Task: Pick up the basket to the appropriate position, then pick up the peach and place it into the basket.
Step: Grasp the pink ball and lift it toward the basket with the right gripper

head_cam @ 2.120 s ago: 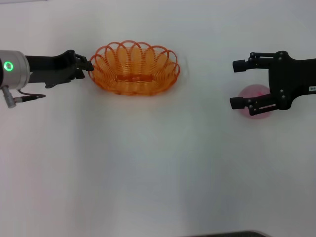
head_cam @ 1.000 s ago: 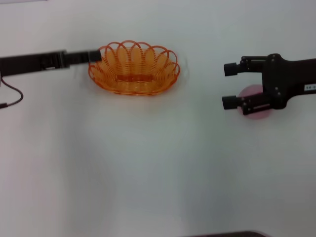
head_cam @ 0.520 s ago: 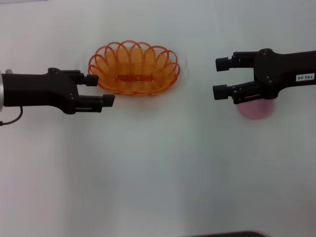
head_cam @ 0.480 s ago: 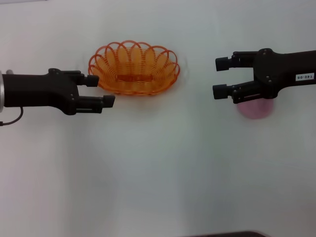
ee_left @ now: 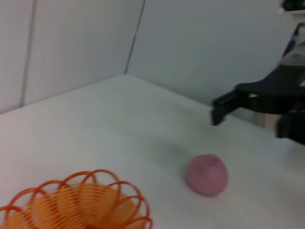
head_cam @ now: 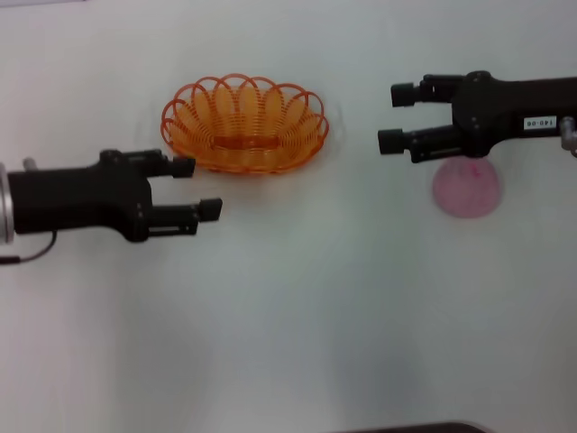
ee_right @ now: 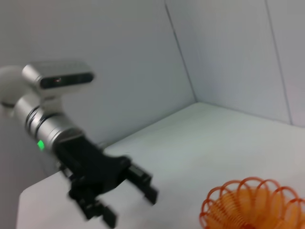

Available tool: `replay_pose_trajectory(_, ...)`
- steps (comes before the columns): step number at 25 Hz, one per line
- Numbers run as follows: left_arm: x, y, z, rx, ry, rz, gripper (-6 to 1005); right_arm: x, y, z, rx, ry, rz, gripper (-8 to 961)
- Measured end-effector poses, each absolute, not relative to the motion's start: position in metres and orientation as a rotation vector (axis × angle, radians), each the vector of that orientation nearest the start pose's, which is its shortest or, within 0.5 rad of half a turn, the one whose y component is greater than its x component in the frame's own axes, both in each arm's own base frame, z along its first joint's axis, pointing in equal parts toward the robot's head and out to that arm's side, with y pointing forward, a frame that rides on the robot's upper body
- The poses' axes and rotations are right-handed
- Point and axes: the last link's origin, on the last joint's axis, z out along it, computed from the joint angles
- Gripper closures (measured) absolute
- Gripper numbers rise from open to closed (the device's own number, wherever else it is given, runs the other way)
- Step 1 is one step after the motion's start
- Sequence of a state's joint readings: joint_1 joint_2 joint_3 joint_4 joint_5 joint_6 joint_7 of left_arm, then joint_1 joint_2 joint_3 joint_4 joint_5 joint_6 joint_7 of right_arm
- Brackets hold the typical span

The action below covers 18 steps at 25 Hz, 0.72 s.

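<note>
In the head view, the upper edge of the round soft-pink peach [head_cam: 466, 189] is hidden behind the black right pincer [head_cam: 397, 117], whose arm is cut off by the picture's edge. The left wrist view cuts off the near part of the oval orange wire basket [ee_left: 76, 207] and shows that pincer only partly. The right wrist view cuts off most of the basket and shows the left pincer [ee_right: 131, 200] blurred.
</note>
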State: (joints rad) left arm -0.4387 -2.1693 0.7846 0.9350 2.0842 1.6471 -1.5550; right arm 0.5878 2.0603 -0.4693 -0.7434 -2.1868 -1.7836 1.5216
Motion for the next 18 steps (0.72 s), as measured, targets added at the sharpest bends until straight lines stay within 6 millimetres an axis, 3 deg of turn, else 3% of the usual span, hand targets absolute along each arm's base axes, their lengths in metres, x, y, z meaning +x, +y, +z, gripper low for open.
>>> replay_pose_trajectory(7,-0.278,0.278,-0.013,-2.719,-0.758,-0.777,227,0.260,0.331,0.042,-2.709,0.727,0.771,58)
replay_pose_trajectory(11,-0.294,0.254,-0.008,-2.636,-0.681,-0.897,218,0.259,0.333,0.041,-2.692,0.711,0.788,58)
replay_pose_trajectory(18,-0.304,0.235,-0.009,-2.623,-0.646,-0.910,117,0.259,0.344,0.043,-2.628,0.721,0.773,59)
